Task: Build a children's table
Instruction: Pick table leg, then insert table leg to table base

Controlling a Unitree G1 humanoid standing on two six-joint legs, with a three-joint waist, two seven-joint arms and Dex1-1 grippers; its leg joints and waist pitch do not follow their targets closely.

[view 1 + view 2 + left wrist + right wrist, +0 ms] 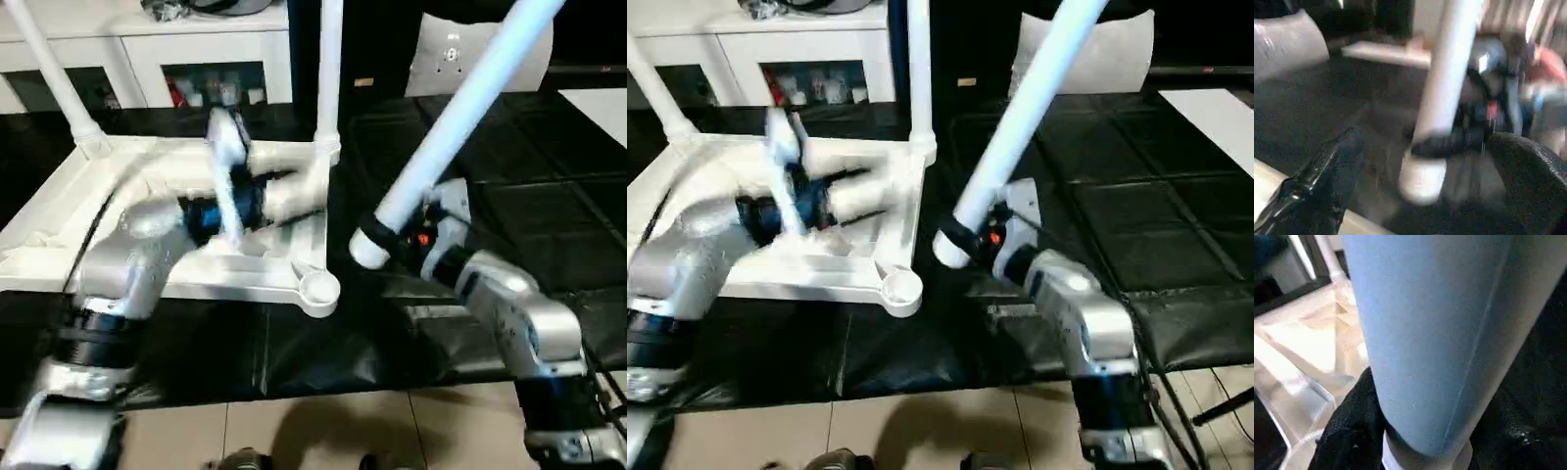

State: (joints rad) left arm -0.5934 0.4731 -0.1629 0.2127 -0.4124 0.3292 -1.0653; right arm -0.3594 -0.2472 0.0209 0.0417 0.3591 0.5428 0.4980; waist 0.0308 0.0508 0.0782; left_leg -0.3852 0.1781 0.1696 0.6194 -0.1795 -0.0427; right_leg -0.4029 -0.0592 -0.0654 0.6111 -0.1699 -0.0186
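Note:
The white table top (59, 235) lies upside down on the black work surface, ribs showing. Two white legs stand upright in its far corner sockets, one at the left (59, 83) and one at the right (329, 78). The near right socket (319, 290) holds nothing. My right gripper (377, 235) is shut on a third leg (460, 108) near its lower end. That leg tilts up to the right, and its end hangs just right of the near socket. My left gripper (279, 196) is open over the table top, its fingers (1322, 176) spread apart and pointing towards the held leg (1444, 88).
The black-covered work surface (509, 166) stretches to the right and ends near me at a tiled floor (323, 431). A white cabinet (211, 49) with glass doors stands behind the table top. A white cushion-like thing (456, 54) sits at the back right.

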